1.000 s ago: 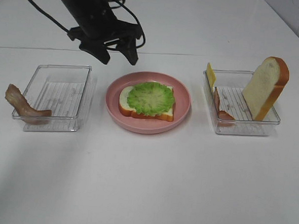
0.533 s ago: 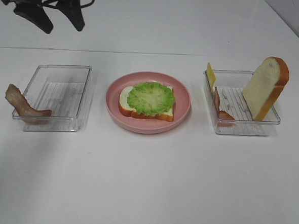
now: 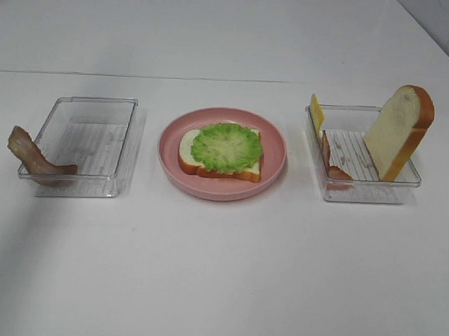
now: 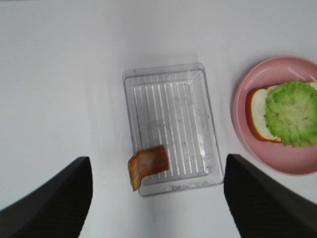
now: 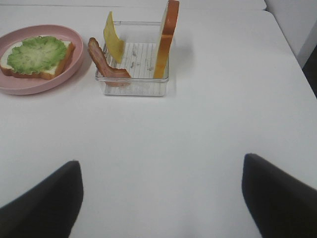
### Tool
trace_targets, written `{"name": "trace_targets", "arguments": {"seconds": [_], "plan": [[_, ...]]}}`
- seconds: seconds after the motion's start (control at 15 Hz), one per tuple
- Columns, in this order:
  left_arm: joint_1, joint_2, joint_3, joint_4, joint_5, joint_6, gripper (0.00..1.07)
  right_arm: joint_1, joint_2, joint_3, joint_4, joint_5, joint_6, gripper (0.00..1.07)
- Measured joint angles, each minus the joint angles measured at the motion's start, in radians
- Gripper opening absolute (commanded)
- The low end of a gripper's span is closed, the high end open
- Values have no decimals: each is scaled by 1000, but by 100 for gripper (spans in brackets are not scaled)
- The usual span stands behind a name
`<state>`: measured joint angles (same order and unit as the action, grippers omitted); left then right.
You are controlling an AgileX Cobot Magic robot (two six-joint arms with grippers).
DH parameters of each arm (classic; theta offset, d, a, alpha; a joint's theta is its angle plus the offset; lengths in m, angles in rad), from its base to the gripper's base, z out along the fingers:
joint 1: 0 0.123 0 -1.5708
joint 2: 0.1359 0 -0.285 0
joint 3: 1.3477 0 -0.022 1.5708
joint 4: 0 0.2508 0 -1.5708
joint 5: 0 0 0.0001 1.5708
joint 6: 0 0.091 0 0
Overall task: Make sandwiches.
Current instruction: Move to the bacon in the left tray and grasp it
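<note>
A white bread slice topped with a green lettuce leaf lies on the pink plate; they also show in the left wrist view and the right wrist view. One bacon strip hangs over the left tray's edge. The right tray holds a yellow cheese slice, a bacon strip and an upright bread slice. My left gripper is open, high above the left tray. My right gripper is open, short of the right tray. Neither shows in the exterior view.
The white table carries the two clear trays and the plate in a row. A seam runs across the table behind them. The table's right edge lies past the right tray.
The left arm, which hung above and behind the plate, has drawn back to the left and left the exterior view. The food has not moved.
</note>
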<state>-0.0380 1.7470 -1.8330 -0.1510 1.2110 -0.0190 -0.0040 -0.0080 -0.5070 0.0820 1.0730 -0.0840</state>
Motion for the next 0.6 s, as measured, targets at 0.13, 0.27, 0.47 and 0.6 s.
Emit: {"name": "trace_targets", "arguments": {"seconds": [0.13,0.27,0.47,0.6], "plan": [[25,-97,128,32,2,-8,71,0,0,0,0,0,0,83],[35,-188,255,93,4,-32,71,0,0,0,0,0,0,83],[35,-249,421,151,12,-98,71,0,0,0,0,0,0,83],[35,-249,482,151,7,-106,71,0,0,0,0,0,0,83]]}}
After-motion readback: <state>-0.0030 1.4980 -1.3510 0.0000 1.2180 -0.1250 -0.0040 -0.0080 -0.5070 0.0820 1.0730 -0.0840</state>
